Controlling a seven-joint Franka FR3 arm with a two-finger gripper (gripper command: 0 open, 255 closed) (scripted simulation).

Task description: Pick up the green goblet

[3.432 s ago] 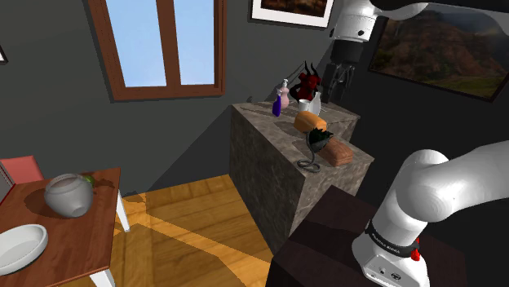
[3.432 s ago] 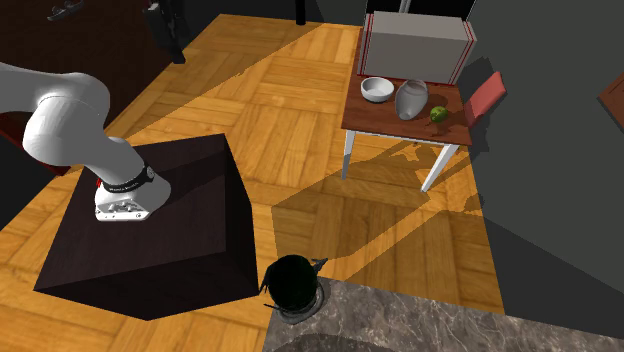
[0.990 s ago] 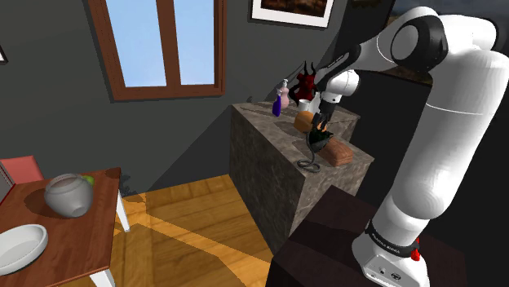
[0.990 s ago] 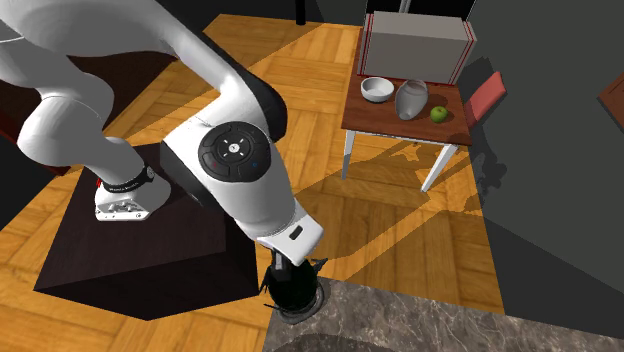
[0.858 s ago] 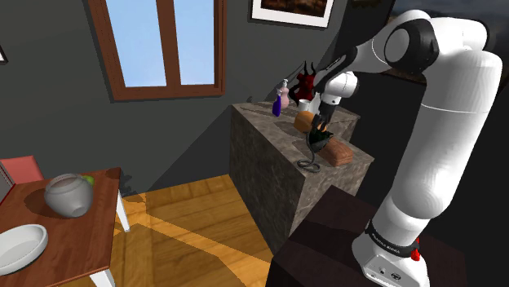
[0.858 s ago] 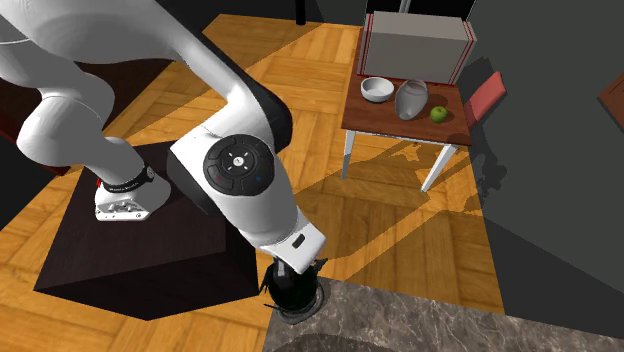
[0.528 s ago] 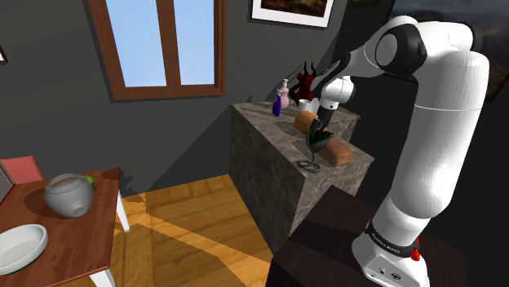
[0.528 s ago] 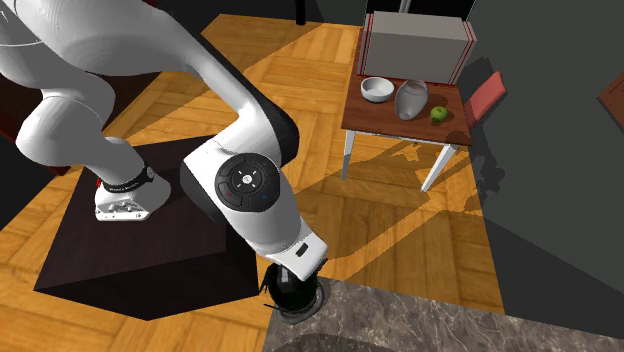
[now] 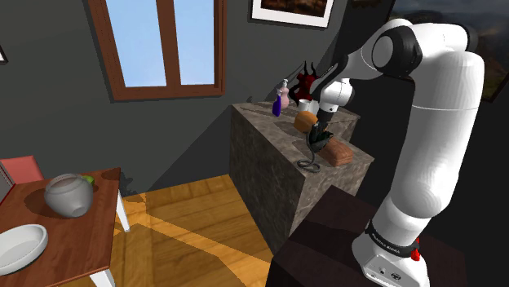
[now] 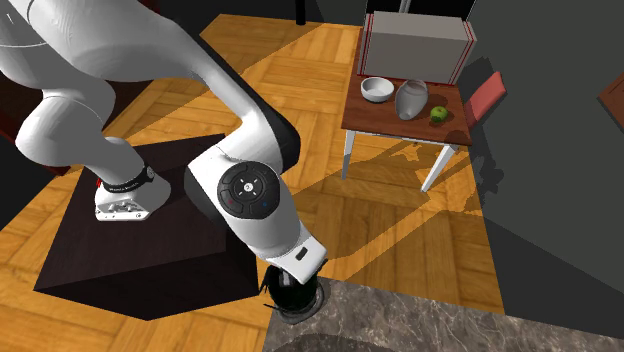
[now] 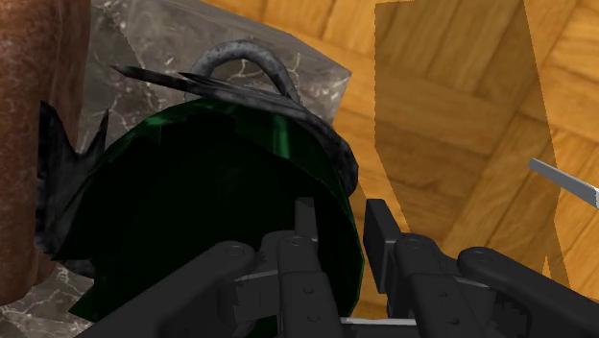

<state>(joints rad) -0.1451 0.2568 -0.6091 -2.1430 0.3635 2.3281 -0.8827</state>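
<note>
The green goblet [image 9: 313,143] stands upright on its dark wire foot near the front edge of the stone counter [image 9: 265,155], beside a brown loaf [image 9: 339,152]. My black gripper [image 9: 320,130] comes down onto it from above. In the wrist view the gripper [image 11: 343,219] is shut on the rim of the goblet [image 11: 192,240], with one finger inside the dark green cup and the other outside the wall. In the second exterior view the hand covers only the upper part of the goblet [image 10: 290,293] at the edge of the counter [image 10: 400,320].
Behind the goblet stand an orange lump [image 9: 307,121], a purple bottle [image 9: 278,104] and a dark red figure [image 9: 307,81]. The counter drops to a wooden floor [image 9: 188,220]. A wooden table [image 9: 81,236] carries a grey vase [image 9: 67,196] and a white bowl [image 9: 20,245].
The arm swung down from high above to the goblet. Over the last second the hand sank slightly and the fingers closed on the goblet's rim. The goblet has not moved.
</note>
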